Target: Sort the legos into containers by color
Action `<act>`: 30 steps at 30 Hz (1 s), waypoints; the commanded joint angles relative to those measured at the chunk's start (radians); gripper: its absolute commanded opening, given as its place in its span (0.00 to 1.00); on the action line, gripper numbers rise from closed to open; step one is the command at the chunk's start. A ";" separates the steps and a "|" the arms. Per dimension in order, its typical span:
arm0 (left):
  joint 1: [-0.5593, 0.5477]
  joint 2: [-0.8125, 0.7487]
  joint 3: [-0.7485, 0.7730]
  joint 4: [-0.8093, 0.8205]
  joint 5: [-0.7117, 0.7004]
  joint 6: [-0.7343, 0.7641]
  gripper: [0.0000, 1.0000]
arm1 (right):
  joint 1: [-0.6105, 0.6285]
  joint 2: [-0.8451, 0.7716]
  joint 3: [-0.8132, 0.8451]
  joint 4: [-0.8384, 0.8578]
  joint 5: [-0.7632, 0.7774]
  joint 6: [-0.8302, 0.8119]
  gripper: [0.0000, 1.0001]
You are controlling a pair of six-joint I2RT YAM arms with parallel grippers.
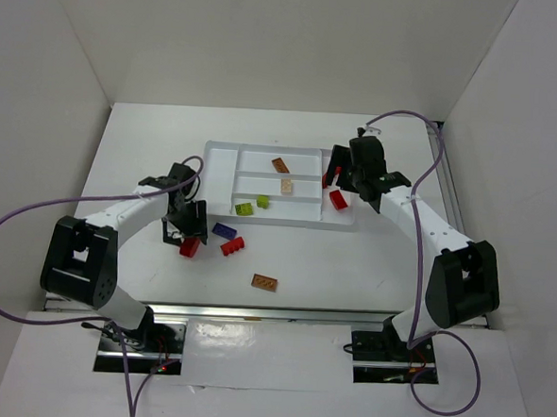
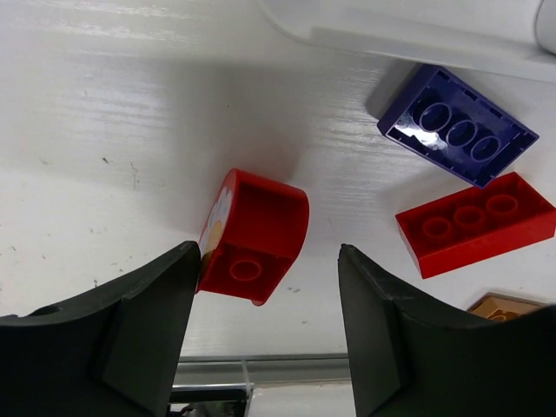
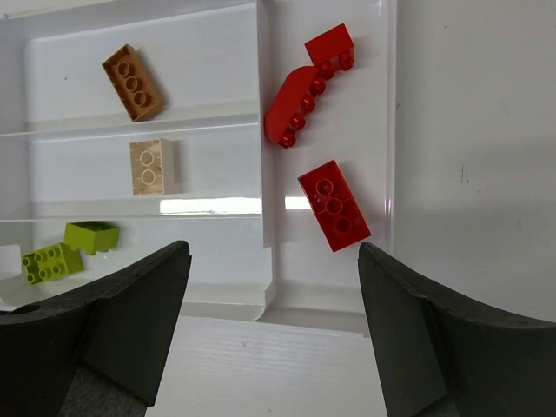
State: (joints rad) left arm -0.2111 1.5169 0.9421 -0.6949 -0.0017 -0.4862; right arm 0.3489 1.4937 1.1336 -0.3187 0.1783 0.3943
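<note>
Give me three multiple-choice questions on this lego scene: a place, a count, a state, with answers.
1. Where is the tan brick? A middle slot of the tray; B top slot; C bottom slot.
2. How many red legos lie in the tray? A one; B three; C five.
3. The left gripper is: A open around the red rounded brick; B shut on it; C shut, empty.
Answers: A, between two dividers; B, three in the side slot; A, fingers apart beside it.

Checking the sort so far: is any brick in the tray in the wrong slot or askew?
Nothing misplaced: red bricks share the end slot, orange-brown brick, tan brick and green bricks keep separate slots. The curved red brick lies tipped on its side.
</note>
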 commanded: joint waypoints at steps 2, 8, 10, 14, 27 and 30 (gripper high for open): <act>-0.002 0.008 -0.031 -0.019 -0.013 -0.060 0.74 | -0.004 -0.038 0.034 0.000 -0.002 -0.024 0.85; -0.002 0.017 -0.040 -0.008 -0.037 -0.098 0.64 | -0.013 -0.038 0.034 0.000 -0.002 -0.025 0.85; -0.002 0.017 -0.040 -0.008 -0.052 -0.107 0.53 | -0.013 -0.047 0.034 0.000 -0.002 -0.025 0.85; -0.002 -0.075 -0.006 -0.030 -0.070 -0.118 0.26 | -0.013 -0.059 0.025 0.000 0.007 -0.025 0.85; -0.341 0.061 0.499 0.153 0.186 -0.130 0.13 | -0.097 -0.214 -0.027 -0.031 0.124 0.008 0.85; -0.420 0.223 0.637 0.176 0.206 -0.130 0.13 | -0.116 -0.289 -0.084 -0.040 0.209 0.058 0.85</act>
State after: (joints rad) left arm -0.5735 1.6184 1.4841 -0.5861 0.1337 -0.6067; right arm 0.2462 1.2831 1.0908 -0.3309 0.2771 0.4049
